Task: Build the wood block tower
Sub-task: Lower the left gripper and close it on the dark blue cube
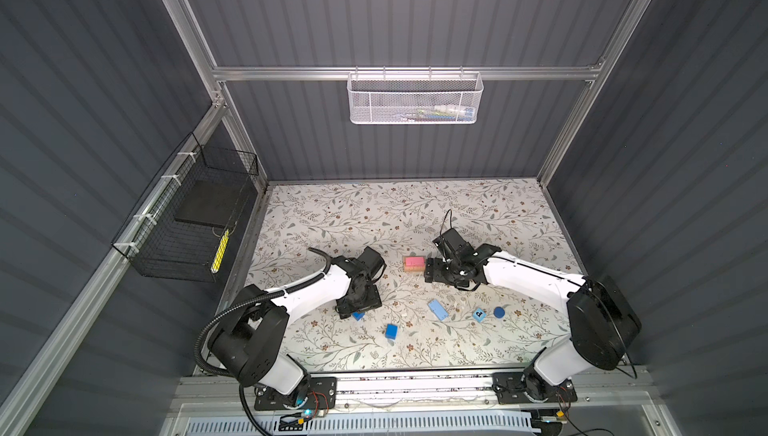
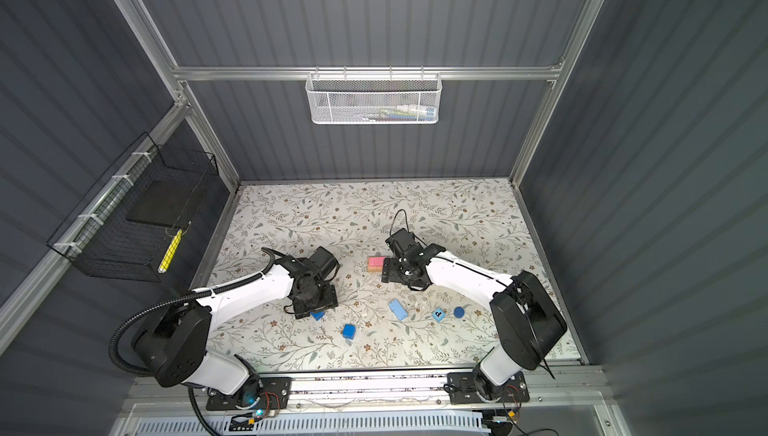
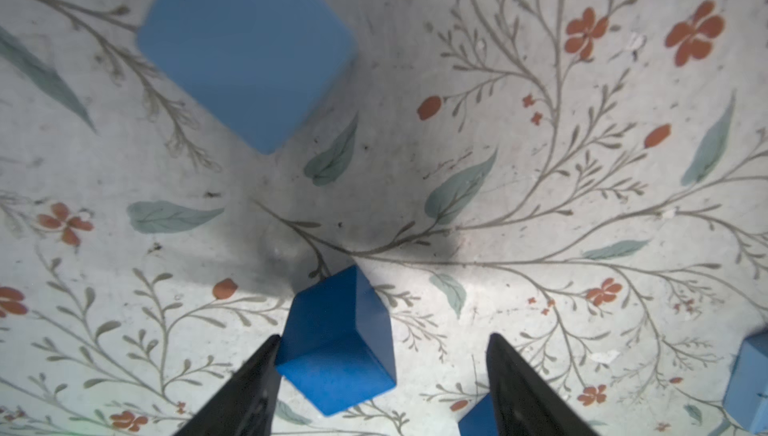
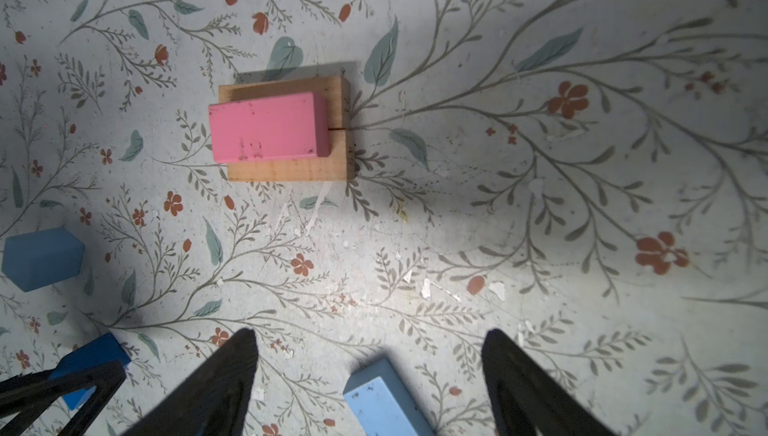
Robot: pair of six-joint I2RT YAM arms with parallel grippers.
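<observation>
A pink bar [image 4: 266, 126] lies on two tan bars [image 4: 291, 170] at mid-table, forming the wood block tower [image 1: 414, 264]. Beside it on the right hovers my right gripper [image 4: 370, 330], open and empty; a light blue bar [image 4: 384, 402] lies on the table below its fingers. My left gripper [image 3: 383, 336] points down, open around a dark blue cube [image 3: 336, 342]: one finger touches the cube, the other stands well apart. Another blue cube [image 3: 245, 47] sits under the left wrist.
On the floral table [image 1: 415, 213] lie a blue cube [image 1: 391, 331], a light blue lettered cube [image 1: 479, 314] and a dark blue cylinder [image 1: 499, 312] near the front. A white mesh basket [image 1: 415, 97] hangs on the back wall, a black wire basket [image 1: 187, 222] on the left wall.
</observation>
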